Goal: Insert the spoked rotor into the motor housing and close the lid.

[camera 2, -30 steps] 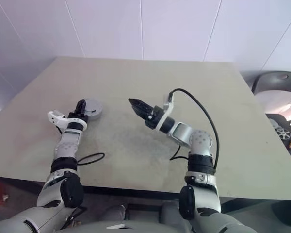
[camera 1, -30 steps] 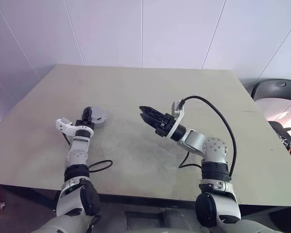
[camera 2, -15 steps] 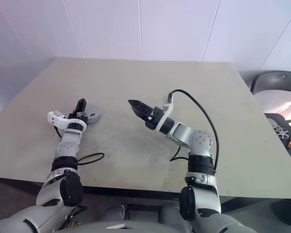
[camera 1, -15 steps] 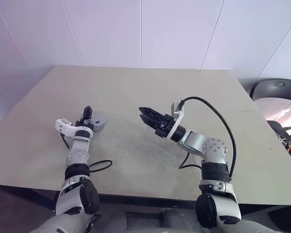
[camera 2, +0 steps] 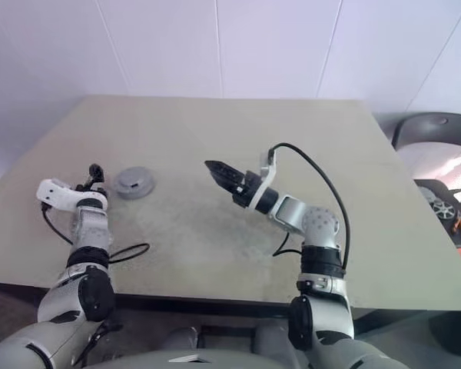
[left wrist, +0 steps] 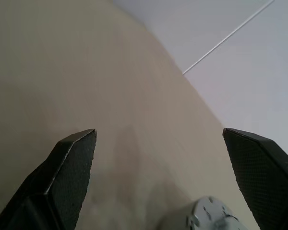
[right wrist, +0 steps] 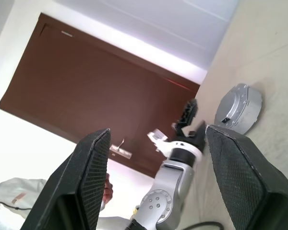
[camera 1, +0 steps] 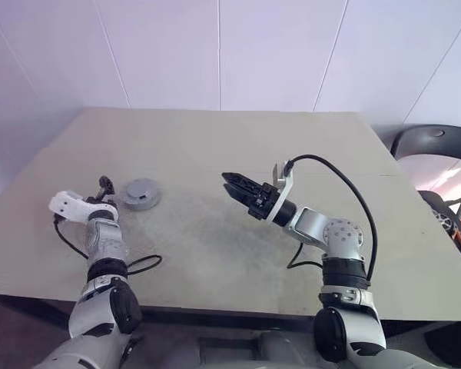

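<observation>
A short round silver-grey unit (camera 1: 140,194) sits on the table left of centre. It is the motor housing, with the flat grey lid (camera 2: 132,182) lying on top. The spoked rotor is hidden. My left gripper (camera 1: 104,187) hangs just left of the unit, apart from it, and is open. In the left wrist view its fingers (left wrist: 69,163) stand wide with nothing between them, and the housing's edge (left wrist: 209,218) peeks in. My right gripper (camera 1: 232,184) hovers over the table's middle, pointing left toward the unit, open and empty. The right wrist view shows the housing (right wrist: 238,108) beyond.
A black cable (camera 1: 142,264) loops on the table near the left arm. A dark chair (camera 1: 430,142) stands off the table's right side. In the right wrist view a brown door (right wrist: 86,86) and a person in white (right wrist: 9,196) show behind.
My left gripper opened, let go of the round unit and drew away to the left while rolling. The unit stays on the table. The right arm has not moved.
</observation>
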Robot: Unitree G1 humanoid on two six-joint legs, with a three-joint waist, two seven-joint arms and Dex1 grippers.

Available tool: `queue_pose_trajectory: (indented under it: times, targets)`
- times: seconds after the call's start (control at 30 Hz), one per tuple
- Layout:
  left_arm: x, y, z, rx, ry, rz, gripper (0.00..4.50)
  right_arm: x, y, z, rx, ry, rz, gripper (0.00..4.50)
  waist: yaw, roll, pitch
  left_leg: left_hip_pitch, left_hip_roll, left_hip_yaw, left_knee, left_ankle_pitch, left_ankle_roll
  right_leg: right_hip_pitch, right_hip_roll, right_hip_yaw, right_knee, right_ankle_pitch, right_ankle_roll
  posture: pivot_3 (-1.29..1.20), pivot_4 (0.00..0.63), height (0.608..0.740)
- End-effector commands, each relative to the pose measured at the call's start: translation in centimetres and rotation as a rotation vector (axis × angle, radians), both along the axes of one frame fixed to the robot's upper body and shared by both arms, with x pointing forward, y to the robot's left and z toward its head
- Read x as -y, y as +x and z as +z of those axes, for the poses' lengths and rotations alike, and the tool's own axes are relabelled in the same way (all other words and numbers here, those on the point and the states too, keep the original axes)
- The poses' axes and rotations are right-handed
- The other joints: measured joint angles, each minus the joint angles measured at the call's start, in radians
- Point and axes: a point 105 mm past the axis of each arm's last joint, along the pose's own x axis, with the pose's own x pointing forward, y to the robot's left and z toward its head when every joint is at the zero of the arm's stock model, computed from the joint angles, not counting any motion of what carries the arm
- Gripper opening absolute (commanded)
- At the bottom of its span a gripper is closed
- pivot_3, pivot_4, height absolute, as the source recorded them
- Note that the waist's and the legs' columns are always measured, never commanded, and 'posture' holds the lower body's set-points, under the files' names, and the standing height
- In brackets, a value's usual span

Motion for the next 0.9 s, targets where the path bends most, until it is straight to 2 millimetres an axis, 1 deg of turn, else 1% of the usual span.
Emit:
queue_pose_trajectory:
  times: [0.03,0.07,0.1,0.17,0.2,0.23,0.33,0.37,0.4,0.43,0.5,0.53,0.6,0.63,0.7,0.77,0.8,0.83,0.9]
  targets:
    - [2.6,1.2,4.3,0.160,0.180,-0.150,4.06,-0.4,-0.4,1.6,0.067,0.022,0.024,3.30,0.005,0.000,0.000,-0.001,0.000,0.000,0.000,0.000,0.000,0.000,0.000,0.000,0.000,-0.001,-0.002,0.00,0.000,0.740]
    - [3.2,1.3,4.4,0.167,0.197,-0.191,3.86,-0.4,-0.4,1.6,0.066,0.022,0.025,3.30,0.005,0.000,0.000,-0.001,0.000,0.000,0.001,0.000,0.000,0.000,-0.001,0.000,0.000,-0.001,-0.002,0.00,0.000,0.740]
    - [4.1,1.4,4.6,0.172,0.244,-0.242,3.58,-0.5,-0.4,1.6,0.067,0.021,0.026,3.30,0.004,0.000,0.000,-0.001,-0.001,0.001,0.001,0.000,0.000,0.000,-0.001,0.000,0.000,-0.001,-0.002,0.00,0.000,0.740]
    - [5.7,1.5,4.5,0.150,0.365,-0.337,2.81,-0.5,-0.4,1.5,0.068,0.017,0.028,3.30,0.002,0.000,0.000,-0.001,-0.001,0.001,0.001,0.000,0.000,0.000,-0.001,0.001,-0.001,-0.001,-0.002,0.00,0.000,0.740]
    - [6.2,1.5,4.3,0.134,0.398,-0.363,2.45,-0.5,-0.4,1.5,0.069,0.015,0.029,3.30,0.001,0.000,0.000,-0.001,-0.001,0.001,0.001,0.000,0.000,0.000,-0.001,0.001,0.000,-0.001,-0.002,0.00,0.000,0.740]
    - [6.3,1.6,4.0,0.117,0.404,-0.372,2.15,-0.6,-0.4,1.5,0.069,0.013,0.029,3.30,0.001,0.000,0.000,0.000,-0.001,0.001,0.001,0.000,0.000,0.000,-0.001,0.001,0.000,-0.001,-0.002,0.00,0.000,0.740]
    - [6.5,1.5,3.1,0.065,0.423,-0.387,1.00,-0.6,-0.4,1.4,0.070,0.008,0.028,3.30,-0.001,0.000,0.000,0.000,0.000,0.001,0.000,0.000,0.000,-0.001,-0.001,0.001,0.000,0.000,-0.001,0.00,0.000,0.740]
    - [6.5,1.6,1.9,-0.010,0.429,-0.400,0.70,-0.5,-0.4,1.4,0.070,0.009,0.027,3.30,0.000,0.000,0.000,0.000,0.000,0.001,0.000,0.000,0.000,-0.001,0.000,0.001,0.001,0.000,0.000,0.00,0.000,0.740]
    - [6.3,1.5,0.8,-0.089,0.452,-0.394,0.25,-0.5,-0.4,1.4,0.070,0.008,0.026,3.30,0.000,0.000,0.000,0.000,0.000,0.001,0.000,0.000,0.000,-0.001,0.000,0.001,0.001,0.000,0.000,0.00,0.000,0.740]
    - [6.1,1.4,-0.2,-0.147,0.459,-0.391,0.04,-0.5,-0.4,1.3,0.070,0.008,0.024,3.30,0.000,0.000,0.000,0.000,0.000,0.000,0.000,0.000,0.000,-0.001,0.000,0.001,0.002,0.000,0.001,0.00,0.000,0.740]
    - [5.7,1.1,-1.3,-0.228,0.476,-0.374,0.04,-0.5,-0.4,1.3,0.070,0.008,0.022,3.30,0.000,0.000,0.000,0.000,0.000,0.000,0.000,0.000,0.000,-0.001,0.000,0.001,0.002,0.000,0.001,0.00,0.000,0.740]
    - [5.5,1.0,-1.6,-0.249,0.477,-0.369,0.04,-0.5,-0.4,1.3,0.070,0.007,0.021,3.30,0.001,0.000,0.000,0.000,0.000,0.000,0.000,0.000,0.000,-0.001,0.000,0.001,0.002,0.000,0.001,0.00,0.000,0.740]
    - [5.6,1.1,-1.1,-0.224,0.460,-0.365,0.04,-0.5,-0.4,1.3,0.070,0.007,0.020,3.30,0.001,0.000,-0.001,0.001,0.000,0.000,0.000,0.000,0.000,0.000,0.000,0.001,0.002,0.000,0.001,0.00,0.000,0.740]
    - [5.8,1.2,-0.4,-0.186,0.458,-0.372,0.04,-0.5,-0.4,1.3,0.070,0.007,0.021,3.30,0.001,0.000,-0.001,0.001,0.000,0.000,0.001,0.000,0.000,0.000,0.000,0.001,0.002,0.000,0.001,0.00,0.000,0.740]
    - [6.6,1.3,2.2,-0.031,0.437,-0.407,0.04,-0.5,-0.5,1.6,0.102,0.000,0.025,3.30,0.001,0.000,-0.001,0.001,0.000,0.000,0.001,0.000,0.000,0.000,0.000,0.001,0.002,-0.001,0.000,0.00,0.000,0.740]
    - [7.6,1.0,4.6,0.116,0.422,-0.467,0.04,-0.5,-1.0,2.4,0.176,-0.016,0.034,3.30,0.001,0.000,-0.001,0.000,0.000,0.001,0.001,0.000,0.000,-0.001,-0.001,0.001,0.002,-0.001,-0.001,0.00,0.000,0.740]
    - [8.3,0.6,5.5,0.171,0.439,-0.514,0.04,-0.5,-1.3,2.8,0.229,-0.039,0.033,3.30,0.001,0.000,-0.001,-0.001,0.000,0.001,0.001,0.000,0.000,-0.002,-0.001,0.001,0.002,-0.001,-0.001,0.00,0.000,0.740]
    - [9.0,0.2,6.2,0.218,0.465,-0.572,0.04,-0.6,-1.4,3.1,0.299,-0.089,0.018,3.30,0.001,0.000,-0.001,-0.002,0.000,0.001,0.000,0.000,0.000,-0.002,-0.001,0.001,0.002,-0.001,-0.001,0.00,0.000,0.740]
    - [10.4,-0.9,7.1,0.288,0.485,-0.686,0.04,-0.6,-1.3,3.0,0.462,-0.251,-0.036,3.30,0.000,0.000,-0.001,-0.002,0.000,0.001,-0.001,0.000,0.000,-0.003,-0.001,0.001,0.001,-0.001,-0.001,0.00,0.000,0.740]
